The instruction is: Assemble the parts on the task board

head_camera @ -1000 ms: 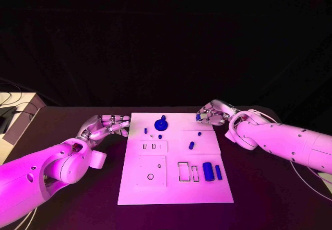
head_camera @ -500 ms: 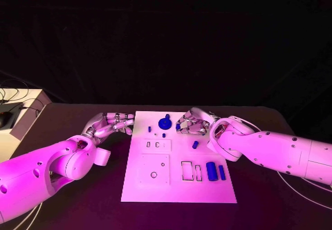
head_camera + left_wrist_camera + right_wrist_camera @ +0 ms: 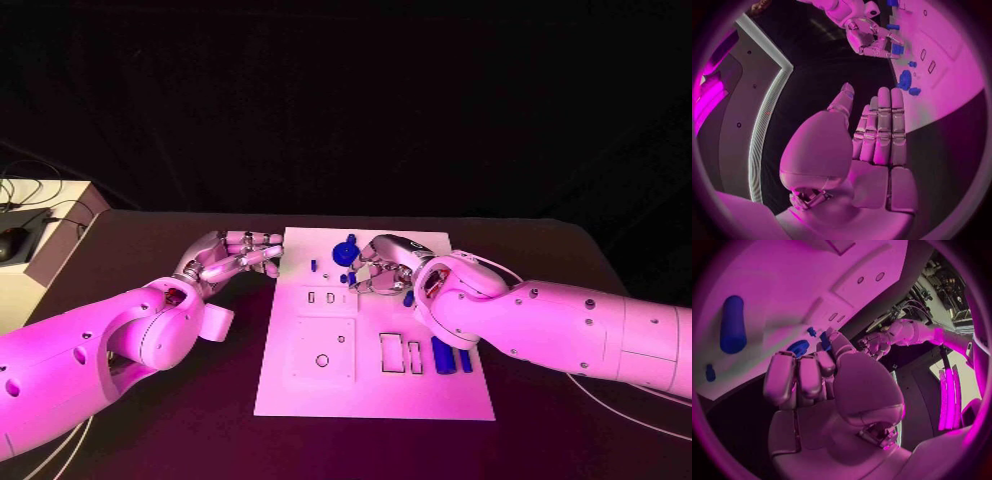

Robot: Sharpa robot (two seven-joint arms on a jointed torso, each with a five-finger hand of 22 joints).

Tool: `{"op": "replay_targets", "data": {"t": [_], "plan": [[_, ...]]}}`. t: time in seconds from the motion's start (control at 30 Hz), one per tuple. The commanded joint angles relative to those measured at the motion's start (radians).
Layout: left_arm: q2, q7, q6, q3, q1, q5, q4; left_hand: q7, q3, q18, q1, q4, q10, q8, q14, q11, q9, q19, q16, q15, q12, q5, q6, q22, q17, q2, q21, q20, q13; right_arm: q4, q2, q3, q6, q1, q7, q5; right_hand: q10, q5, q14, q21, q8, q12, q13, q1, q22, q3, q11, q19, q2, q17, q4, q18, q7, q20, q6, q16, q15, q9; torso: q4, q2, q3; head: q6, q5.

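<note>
Task board: the white task board (image 3: 378, 385) lies in the middle of the black table (image 3: 577, 300), long side running away from the robot.
Left hand: the left hand (image 3: 231, 256) is over the table just beside the board's far left edge. In the left wrist view its fingers (image 3: 882, 125) are straight, side by side and released, with nothing in them.
Right hand: the right hand (image 3: 384, 265) is over the far half of the board, fingers curled in. In the right wrist view a small blue part (image 3: 825, 340) shows at the fingertips, but I cannot tell whether it is pinched or only lies behind them.
Round part: a blue round part (image 3: 345, 254) sits at the far end of the board, just beside the right hand; the hand cuts off one side of it.
Cylinder: a blue cylinder (image 3: 443, 355) lies on the near right of the board, partly covered by the right forearm.
Small peg: a small blue peg (image 3: 313, 266) stands near the left edge, too small to make out its shape.
Slots: rectangular slots (image 3: 391, 352) are beside the cylinder.
</note>
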Motion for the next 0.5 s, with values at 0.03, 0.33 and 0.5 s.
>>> {"op": "replay_targets", "data": {"t": [0.03, 0.33, 0.5], "plan": [[-0.002, 0.002, 0.0, 0.001, -0.001, -0.004, 0.002, 0.006, -0.006, -0.006, 0.0, 0.001, -0.009, -0.003, 0.002, 0.0, 0.0, 0.004, 0.004, 0.002, 0.001, 0.002, 0.003, 0.001, -0.001, 0.01, 0.001, 0.001, 0.0, 0.011, 0.006, -0.002, 0.042, -0.003, -0.043, -0.092, 0.001, -0.007, 0.001, -0.001, 0.004, 0.005, 0.021, -0.005, 0.161, -0.006, -0.002, 0.051, -0.01, 0.001, -0.001, 0.004, 0.009, -0.007, 0.048, -0.003, -0.004, 0.0, 0.0025, -0.001, 0.0016, -0.008, -0.001], [-0.002, 0.002, 0.001, 0.001, -0.001, -0.004, 0.002, 0.006, -0.006, -0.006, 0.0, 0.001, -0.009, -0.003, 0.002, 0.0, 0.0, 0.004, 0.004, 0.002, 0.001, 0.002, 0.003, 0.001, -0.001, 0.01, 0.001, 0.001, 0.0, 0.022, 0.016, -0.005, 0.052, -0.013, -0.073, -0.134, 0.002, -0.009, 0.001, 0.001, 0.004, 0.007, 0.022, -0.009, 0.162, -0.008, -0.002, 0.051, -0.013, 0.001, 0.001, 0.003, 0.008, -0.007, 0.051, -0.003, -0.005, -0.001, -0.0005, -0.001, 0.0022, -0.011, 0.004], [-0.002, 0.001, 0.001, 0.001, -0.001, -0.004, 0.002, 0.006, -0.006, -0.006, 0.0, 0.001, -0.009, -0.003, 0.002, 0.0, 0.0, 0.004, 0.004, 0.002, 0.001, 0.002, 0.003, 0.001, -0.001, 0.01, 0.001, 0.001, 0.0, 0.03, 0.017, -0.006, 0.055, -0.017, -0.091, -0.156, 0.003, -0.009, 0.001, -0.001, 0.004, 0.007, 0.021, -0.016, 0.161, -0.012, -0.003, 0.052, -0.017, 0.002, 0.006, 0.004, 0.006, -0.007, 0.054, -0.003, -0.005, -0.001, 0.0, -0.002, 0.0017, -0.012, 0.004]]}}
